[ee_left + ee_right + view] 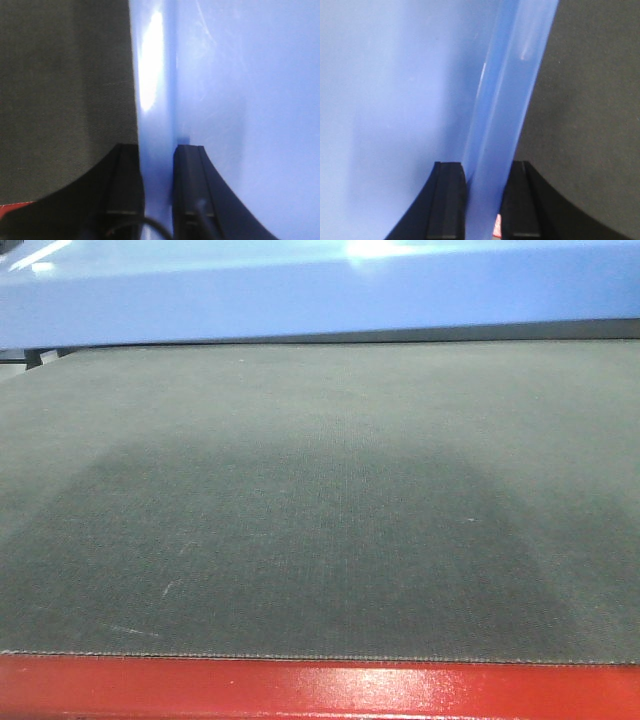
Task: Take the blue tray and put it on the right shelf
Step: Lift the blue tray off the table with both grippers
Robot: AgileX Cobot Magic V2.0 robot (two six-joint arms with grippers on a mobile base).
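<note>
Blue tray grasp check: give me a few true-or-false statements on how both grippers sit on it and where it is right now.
1. The left gripper has the rim of the blue tray between its fingers. True.
2. The right gripper hangs open over bare mat, clear of the tray. False: its fingers sit on either side of the tray's rim.
3. The mat is dark grey, with a red table edge in front of it. True.
4. In the front view the tray fills the bottom of the picture. False: it runs along the top.
5. The tray rests on a steel shelf. False: no shelf shows in any view, only the mat beside the tray.
</note>
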